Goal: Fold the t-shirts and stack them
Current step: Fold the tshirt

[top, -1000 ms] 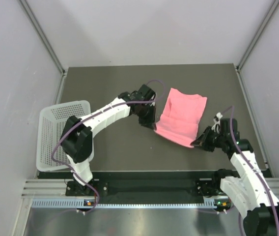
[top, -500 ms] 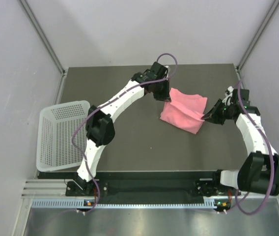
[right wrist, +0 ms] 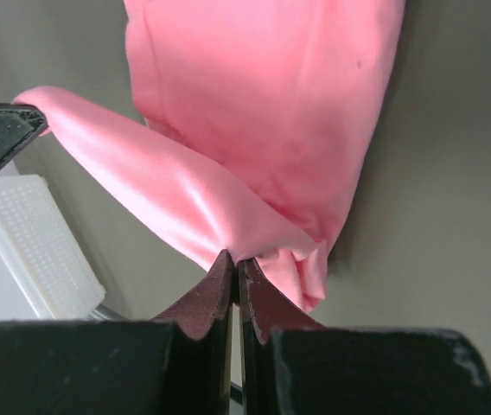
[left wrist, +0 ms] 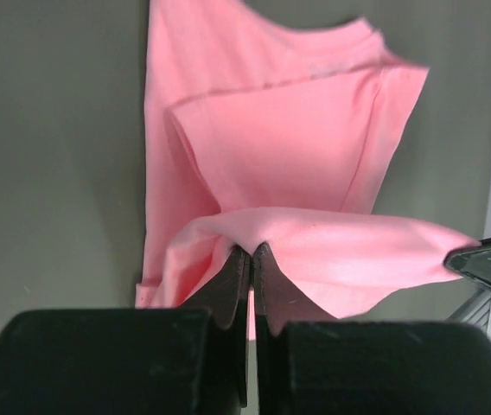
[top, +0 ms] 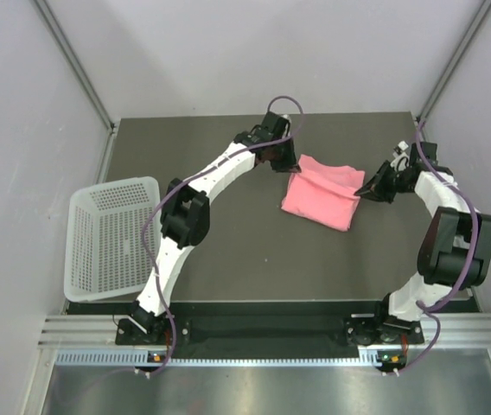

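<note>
Left gripper [left wrist: 251, 252] and right gripper [right wrist: 235, 258]: jaws pressed together, each pinching a corner of the salmon t-shirt [top: 319, 197]. The shirt lies just right of centre on the table [top: 228, 259], with one edge lifted between them. Risks: the thin fabric slips from a shallow pinch, an uneven release skews the fold, or the sagging middle bunches.

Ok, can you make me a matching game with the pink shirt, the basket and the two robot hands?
Things:
1 t-shirt
2 basket
3 left gripper
4 right gripper

Descriptions:
a white, at the left edge of the table
b shut on the t-shirt's right end in the top view
c pink, lying on the table with one fold lifted
d shut on the t-shirt's left end in the top view

Pairs: 1-c, 2-a, 3-d, 4-b
</note>
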`<state>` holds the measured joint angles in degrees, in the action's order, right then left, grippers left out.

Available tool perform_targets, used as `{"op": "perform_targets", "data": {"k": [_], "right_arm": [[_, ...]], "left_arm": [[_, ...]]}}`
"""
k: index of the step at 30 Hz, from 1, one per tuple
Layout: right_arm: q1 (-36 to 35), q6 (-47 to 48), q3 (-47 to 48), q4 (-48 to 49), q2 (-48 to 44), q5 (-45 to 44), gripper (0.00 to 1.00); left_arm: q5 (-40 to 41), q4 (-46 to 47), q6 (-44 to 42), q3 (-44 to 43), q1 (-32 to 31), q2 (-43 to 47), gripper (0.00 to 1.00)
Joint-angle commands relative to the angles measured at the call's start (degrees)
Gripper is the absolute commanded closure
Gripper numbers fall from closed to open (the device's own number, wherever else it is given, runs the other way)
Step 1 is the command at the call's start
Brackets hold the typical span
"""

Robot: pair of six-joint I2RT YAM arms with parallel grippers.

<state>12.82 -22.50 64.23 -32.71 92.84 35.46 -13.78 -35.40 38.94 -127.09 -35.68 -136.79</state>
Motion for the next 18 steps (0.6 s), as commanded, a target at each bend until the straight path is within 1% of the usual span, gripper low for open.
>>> {"op": "perform_targets", "data": {"k": [1,3,6,11,18], "right_arm": [[0.98,1.15,5.29,3.27,2.77,2.33,1.0],[0.98,1.14,6.95,3.27,4.19,2.59,1.0],[1.07,0.44,8.19,4.05,6.21,2.33,1.0],[1.15,-0.61,9.07,5.64,8.14,2.68,1.0],[2.12,-1.31,10.74,7.3,11.57,3.12,1.0]], "left_arm": [[2.97,8.49,2.28,-3.17,1.32,1.09,1.0],[3.06,10.86,3.24,-3.6,1.4,0.21,1.0],[1.13,13.24,5.27,-5.27,1.67,-2.07,1.0],[-1.42,15.62,7.2,-7.73,1.67,-5.5,1.0],[-2.39,18.43,8.61,-9.14,2.19,-8.31,0.96]]}}
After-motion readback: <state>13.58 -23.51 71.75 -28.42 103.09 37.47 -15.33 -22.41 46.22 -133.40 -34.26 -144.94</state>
